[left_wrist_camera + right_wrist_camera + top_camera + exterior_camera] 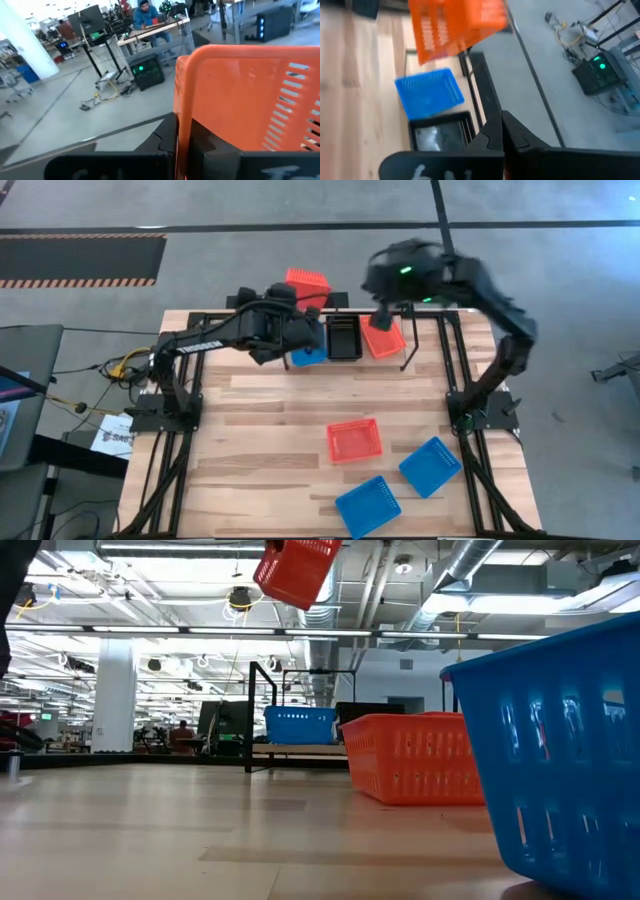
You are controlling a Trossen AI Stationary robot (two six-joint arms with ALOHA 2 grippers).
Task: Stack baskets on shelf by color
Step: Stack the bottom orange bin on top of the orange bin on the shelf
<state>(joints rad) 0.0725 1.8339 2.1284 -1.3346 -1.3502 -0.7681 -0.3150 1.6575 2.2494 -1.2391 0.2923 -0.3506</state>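
Observation:
My left gripper (pixel 300 304) is shut on a red-orange basket (pixel 308 283), held high above the shelf's (pixel 249 715) left end; in the low view it hangs tilted in the air (pixel 296 568). On the shelf sit a blue basket (pixel 308 353), a black basket (pixel 344 337) and a red-orange basket (pixel 383 338), side by side on their bottoms. My right gripper (pixel 381 311) hovers shut above that red-orange one with nothing between its fingers (pixel 503 124). My left gripper pinches one wall of the red-orange basket (pixel 183 135) between its two fingers, one finger on each face of the wall. The fingers come at it nearly level from the table's near-left side. The basket is lifted clear and tilted, beyond the fingertips.
Loose on the near half of the table lie a red-orange basket (pixel 355 440) and two blue baskets (pixel 430 467) (pixel 367 505). Black frame rails (pixel 172 450) run along the table's left and right edges. A person sits at a desk beyond the table (pixel 145 15).

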